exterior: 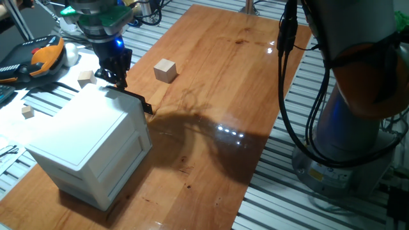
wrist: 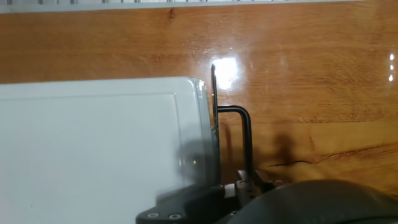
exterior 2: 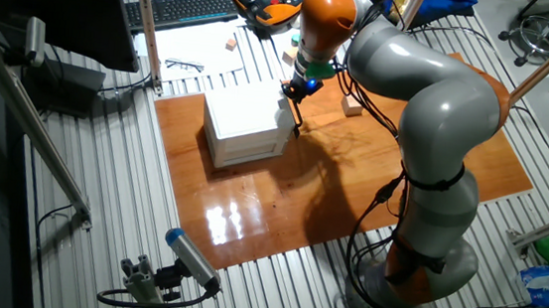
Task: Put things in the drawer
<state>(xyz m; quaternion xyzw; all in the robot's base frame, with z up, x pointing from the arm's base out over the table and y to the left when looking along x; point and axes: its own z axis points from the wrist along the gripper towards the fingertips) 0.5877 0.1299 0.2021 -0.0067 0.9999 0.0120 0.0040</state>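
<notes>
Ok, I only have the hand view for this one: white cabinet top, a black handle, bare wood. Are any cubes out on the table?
Observer: Yes, one wooden cube sits on the wooden table, apart from the cabinet, on its handle side.
Operator: Just that one?
Observer: No. A second cube and a third cube lie off the wood, on the cluttered bench past the cabinet.
Operator: And is the drawer out yet?
Observer: It looks closed: the drawer front sits flush with the cabinet's face.
</notes>
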